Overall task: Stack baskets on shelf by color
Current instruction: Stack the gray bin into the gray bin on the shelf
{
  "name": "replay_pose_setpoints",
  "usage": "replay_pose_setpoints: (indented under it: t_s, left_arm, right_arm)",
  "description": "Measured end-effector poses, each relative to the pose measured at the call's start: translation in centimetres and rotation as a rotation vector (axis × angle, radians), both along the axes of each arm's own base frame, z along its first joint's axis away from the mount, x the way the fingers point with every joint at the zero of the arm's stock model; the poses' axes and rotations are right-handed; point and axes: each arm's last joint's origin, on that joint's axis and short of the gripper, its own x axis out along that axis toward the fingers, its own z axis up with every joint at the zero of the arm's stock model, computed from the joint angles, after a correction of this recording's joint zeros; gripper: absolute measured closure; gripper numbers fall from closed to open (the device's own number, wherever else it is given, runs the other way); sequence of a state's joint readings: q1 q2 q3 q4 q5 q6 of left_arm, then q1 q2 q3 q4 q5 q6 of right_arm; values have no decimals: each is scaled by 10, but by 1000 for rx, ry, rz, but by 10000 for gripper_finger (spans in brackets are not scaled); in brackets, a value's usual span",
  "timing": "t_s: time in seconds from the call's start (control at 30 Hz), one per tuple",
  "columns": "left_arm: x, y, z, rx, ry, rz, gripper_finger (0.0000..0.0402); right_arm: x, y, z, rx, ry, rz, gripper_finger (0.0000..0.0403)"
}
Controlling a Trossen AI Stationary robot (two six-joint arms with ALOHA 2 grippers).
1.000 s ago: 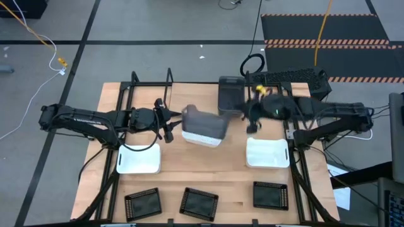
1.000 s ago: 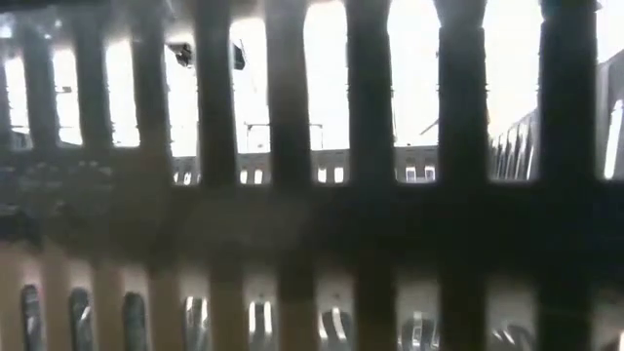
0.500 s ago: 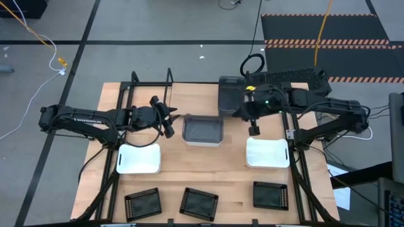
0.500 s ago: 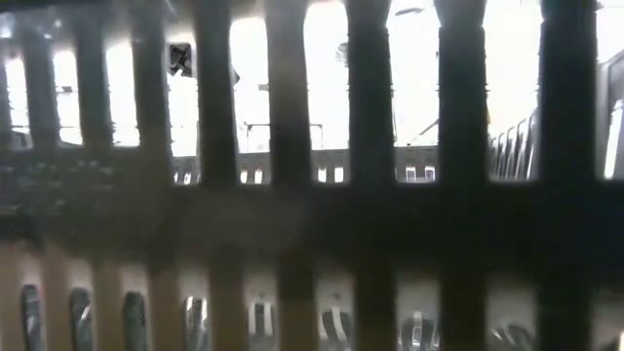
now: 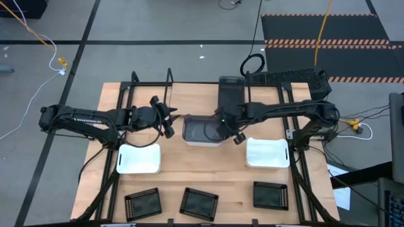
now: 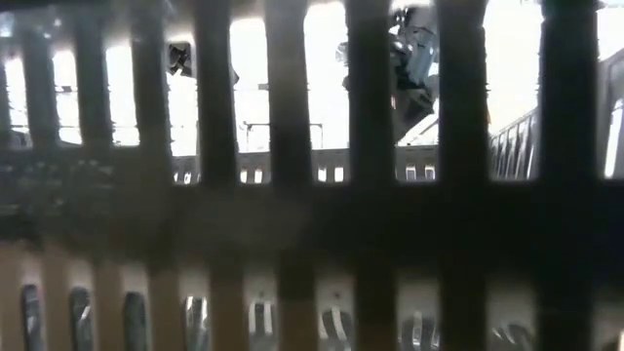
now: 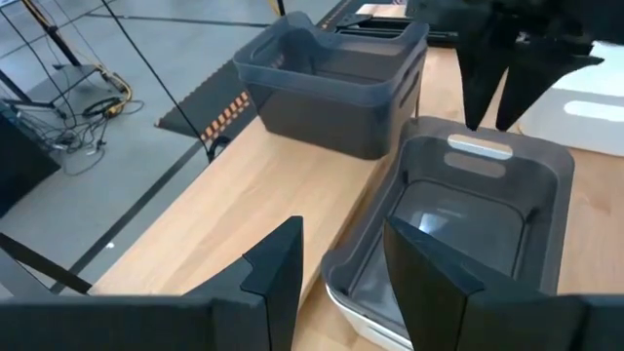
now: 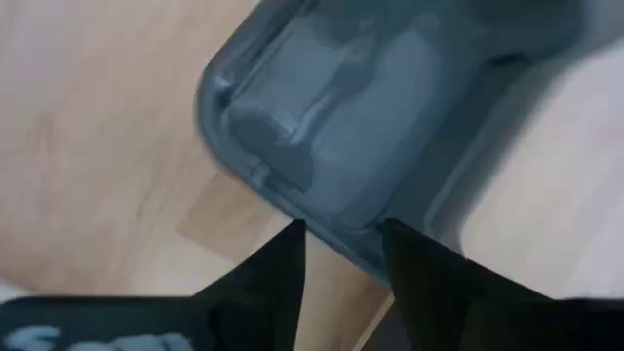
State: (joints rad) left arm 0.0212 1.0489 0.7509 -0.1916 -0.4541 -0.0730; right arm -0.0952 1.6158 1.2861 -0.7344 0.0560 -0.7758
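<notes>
A dark grey basket (image 5: 202,129) sits nested in a white basket (image 7: 363,314) at the table's middle. My left gripper (image 5: 168,122) stands open just left of this pair, level with it, and its fingers (image 7: 278,278) touch nothing. My right gripper (image 5: 232,133) hangs open over the grey basket's right end (image 7: 480,146), fingers pointing down, a little above the rim. A second dark grey basket (image 5: 230,94) stands at the far edge. Two white baskets (image 5: 139,157) (image 5: 267,152) lie left and right. The shelf's black rods (image 5: 169,79) frame the table.
Three flat black gridded trays (image 5: 143,203) (image 5: 199,202) (image 5: 270,194) lie in a row along the near edge. Dark bars (image 6: 292,175) close to the lens fill the low view; both grippers show only through the gaps. Bare wood lies between the baskets and the trays.
The dark grey basket, tilted on the white one a second ago, has dropped level into it. My right gripper has gone from beside the far grey basket toward the table's left and near edge, and now hangs over the nested basket's right end.
</notes>
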Motion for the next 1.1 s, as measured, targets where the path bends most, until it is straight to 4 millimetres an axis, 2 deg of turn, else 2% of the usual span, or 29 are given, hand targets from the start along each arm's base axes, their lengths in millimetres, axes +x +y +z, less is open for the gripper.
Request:
replay_pose_setpoints:
  t_s: [0.13,0.27,0.4,0.57,0.77,0.9,1.1]
  left_arm:
    - [0,0,0,15,14,-7,254]
    - [-1,2,-1,18,19,2,254]
    - [-1,4,-1,20,20,9,254]
    - [-1,4,-1,16,26,11,254]
    - [-1,4,-2,10,26,15,254]
    - [-6,2,3,0,6,39,254]
    - [-33,-13,24,18,-99,92,254]
  right_arm:
    - [0,0,-10,-67,83,167,263]
    - [1,-1,-10,-130,93,251,281]
    - [4,-6,-11,-166,54,270,306]
    - [1,-10,-25,-178,52,319,346]
    - [-3,-5,-27,-171,66,338,397]
    - [-9,6,-15,-170,37,364,400]
    - [-30,25,27,-103,-134,364,401]
